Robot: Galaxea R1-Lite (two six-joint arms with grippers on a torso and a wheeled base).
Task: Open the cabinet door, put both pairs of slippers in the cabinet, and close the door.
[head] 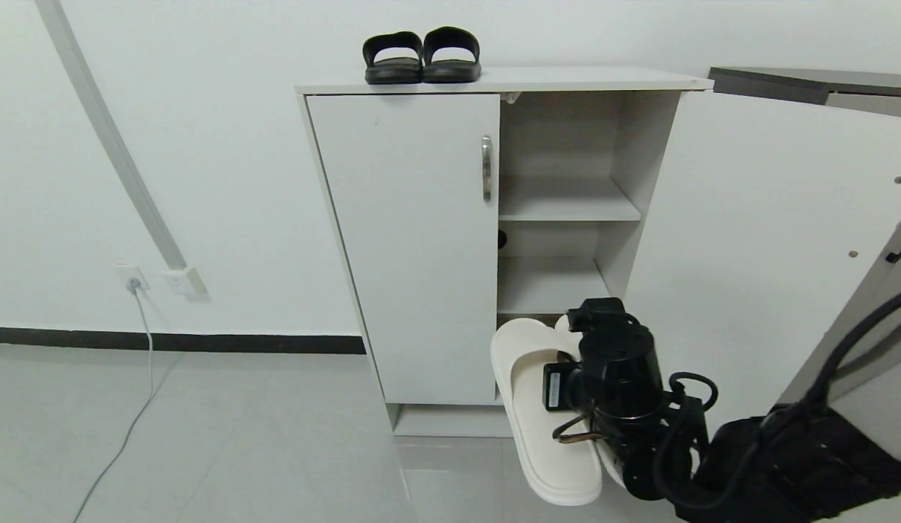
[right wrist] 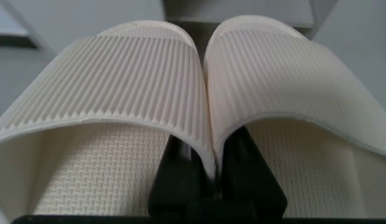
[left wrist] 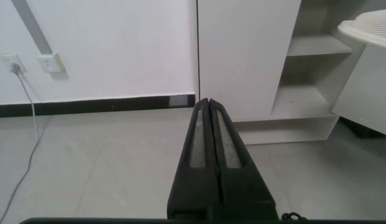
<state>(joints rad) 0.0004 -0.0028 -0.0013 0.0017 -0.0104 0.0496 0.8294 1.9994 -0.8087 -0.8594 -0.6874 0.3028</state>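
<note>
A wall socket (head: pixel 131 278) with a grey cable (head: pixel 150 349) plugged in is seen at far left, low on the white wall (head: pixel 225 145). The left gripper (left wrist: pixel 209 146) is held above the grey floor (left wrist: pixel 105 162), its two fingers pressed together with nothing between them, and is pointed towards the white cabinet (head: pixel 566 77). A pair of black slippers (head: pixel 422 57) is set side by side on the cabinet's top, above the closed left door (head: pixel 406 247). Two shelves (head: pixel 566 207) are shown in the open right half. Before its lowest opening a pair of white slippers (head: pixel 537 407) is held off the floor, the straps' inner edges pinched together by the right gripper (right wrist: pixel 211 158). The right door (head: pixel 769 240) stands wide open at far right.
</note>
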